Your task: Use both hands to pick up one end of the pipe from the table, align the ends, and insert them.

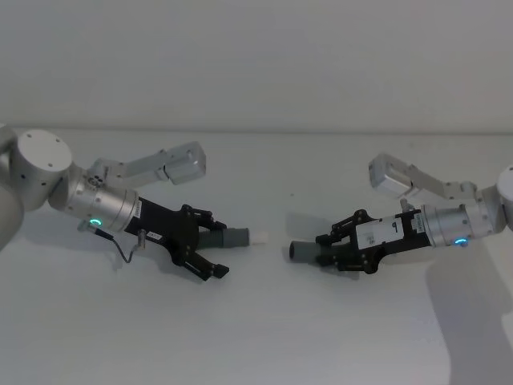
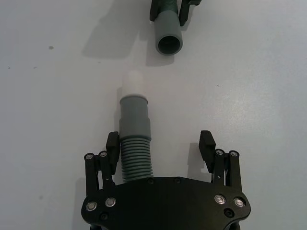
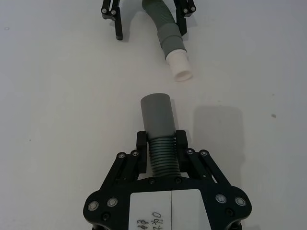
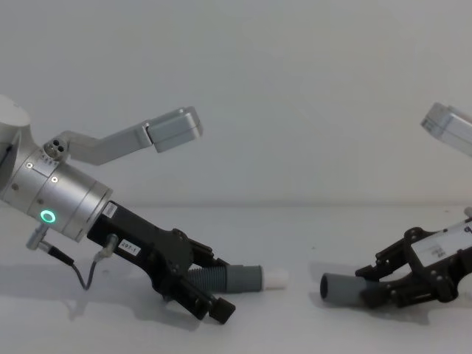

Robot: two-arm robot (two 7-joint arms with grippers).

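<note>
Grey ribbed tipped hose [image 2: 136, 158], its tip [image 2: 134, 82] white; grey ribbed hollow-cuffed hose [image 3: 162, 160]; black left claw [image 1: 218, 249] and right claw [image 1: 324, 250]; pale grey-white desk [image 1: 256, 337].

The left gripper [image 2: 159, 139] and right gripper [image 3: 161, 138] are black two-fingered linkages studded with round silver screws [image 2: 219, 198]; the right one bears a white label [image 3: 168, 211] with handwriting. Behind each sits a silver cylindrical arm [image 4: 59, 195] with a glowing teal ring [image 4: 48, 216]. A thin grey cable [image 4: 81, 276] loops behind the left gripper.
</note>
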